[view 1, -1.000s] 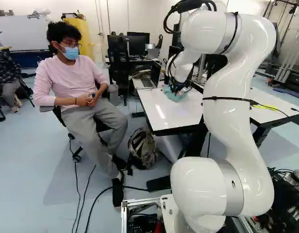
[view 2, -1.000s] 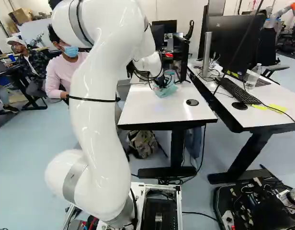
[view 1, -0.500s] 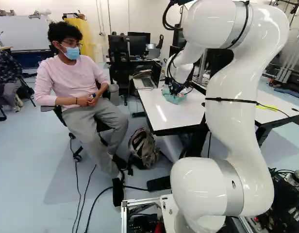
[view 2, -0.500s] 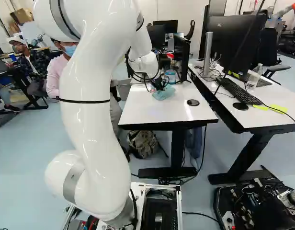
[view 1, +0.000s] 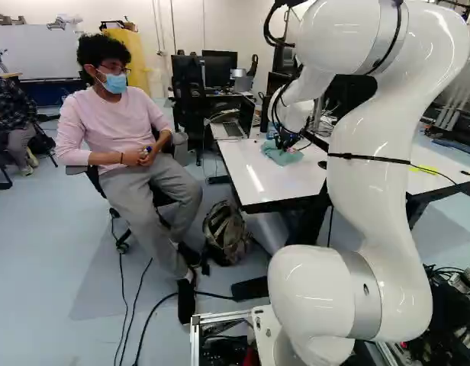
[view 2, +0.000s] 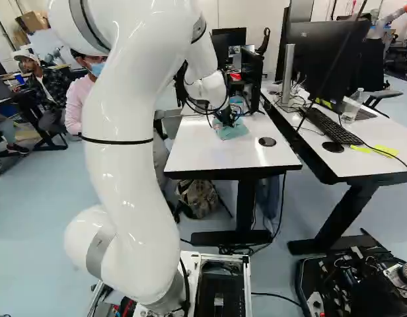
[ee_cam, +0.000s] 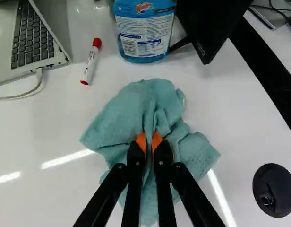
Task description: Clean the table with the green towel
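The gripper (ee_cam: 149,141) pinches the green towel (ee_cam: 118,119) near the blue bottle (ee_cam: 144,39); a sweep pushed too far bottleward could topple it or roll the 1 marker (ee_cam: 90,64) beside it.

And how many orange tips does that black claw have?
2 in view: one orange pad on each finger of the black gripper, facing each other, with a fold of the soft green towel pinched between them.
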Controlling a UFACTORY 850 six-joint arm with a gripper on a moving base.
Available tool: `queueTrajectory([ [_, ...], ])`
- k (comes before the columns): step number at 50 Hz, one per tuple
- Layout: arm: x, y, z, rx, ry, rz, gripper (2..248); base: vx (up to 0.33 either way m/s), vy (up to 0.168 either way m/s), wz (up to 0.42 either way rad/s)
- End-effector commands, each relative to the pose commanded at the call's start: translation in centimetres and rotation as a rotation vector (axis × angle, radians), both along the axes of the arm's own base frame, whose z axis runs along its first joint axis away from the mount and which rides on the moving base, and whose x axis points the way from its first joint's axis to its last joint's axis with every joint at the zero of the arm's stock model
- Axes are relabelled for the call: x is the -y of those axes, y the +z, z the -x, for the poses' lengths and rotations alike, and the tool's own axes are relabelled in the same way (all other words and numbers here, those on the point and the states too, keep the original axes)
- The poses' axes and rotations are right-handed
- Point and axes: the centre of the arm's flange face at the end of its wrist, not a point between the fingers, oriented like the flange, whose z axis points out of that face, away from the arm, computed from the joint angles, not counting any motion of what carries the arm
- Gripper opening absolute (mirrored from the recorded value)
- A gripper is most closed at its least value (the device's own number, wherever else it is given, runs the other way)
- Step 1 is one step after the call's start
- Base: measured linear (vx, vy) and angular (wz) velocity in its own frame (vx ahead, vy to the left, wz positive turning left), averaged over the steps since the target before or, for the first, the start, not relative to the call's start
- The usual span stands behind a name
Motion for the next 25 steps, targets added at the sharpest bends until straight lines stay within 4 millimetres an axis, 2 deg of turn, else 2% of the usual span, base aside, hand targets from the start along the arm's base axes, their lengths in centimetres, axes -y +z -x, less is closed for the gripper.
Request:
queueTrajectory([
  [13, 2.3, -0.1, -0.5, 0.008, -0.033, 0.002, 34, 0.0, 0.0, 0.0],
  [25, 3.7, -0.3, -2.0, 0.021, -0.046, 0.007, 34, 0.0, 0.0, 0.0],
])
